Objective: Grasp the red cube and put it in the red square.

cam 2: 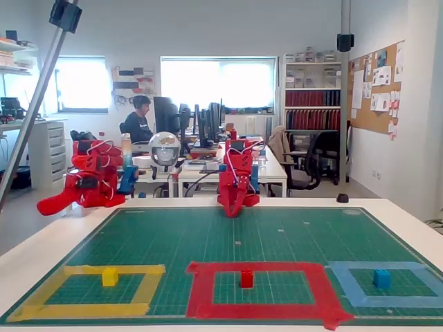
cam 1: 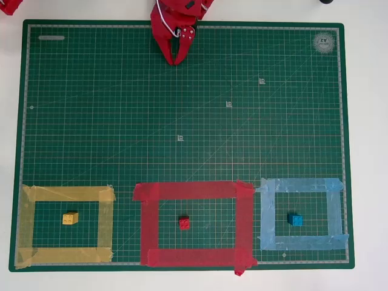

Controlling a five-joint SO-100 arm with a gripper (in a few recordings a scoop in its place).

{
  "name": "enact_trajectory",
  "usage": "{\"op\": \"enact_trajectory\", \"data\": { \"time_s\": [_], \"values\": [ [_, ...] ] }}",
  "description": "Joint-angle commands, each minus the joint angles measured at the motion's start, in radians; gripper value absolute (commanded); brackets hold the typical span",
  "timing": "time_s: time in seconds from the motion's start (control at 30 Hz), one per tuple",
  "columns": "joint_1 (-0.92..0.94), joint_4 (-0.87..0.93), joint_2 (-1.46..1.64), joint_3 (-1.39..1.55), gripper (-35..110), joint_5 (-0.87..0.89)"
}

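The red cube [cam 1: 183, 222] already sits inside the red square [cam 1: 194, 191], with the fingers [cam 1: 176, 59] closed on nothing, far back on the green mat [cam 1: 121, 109]. Little remains to go wrong unless the arm reaches in again and knocks the cube onto the tape.

Overhead looks straight down; fixed faces arm.
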Motion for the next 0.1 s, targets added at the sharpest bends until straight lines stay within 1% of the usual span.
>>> {"op": "enact_trajectory", "data": {
  "time_s": [0.0, 0.07],
  "values": [
    [0.012, 0.014, 0.037, 0.005, -1, -0.014],
    [0.012, 0.014, 0.037, 0.005, -1, -0.014]
  ]
}}
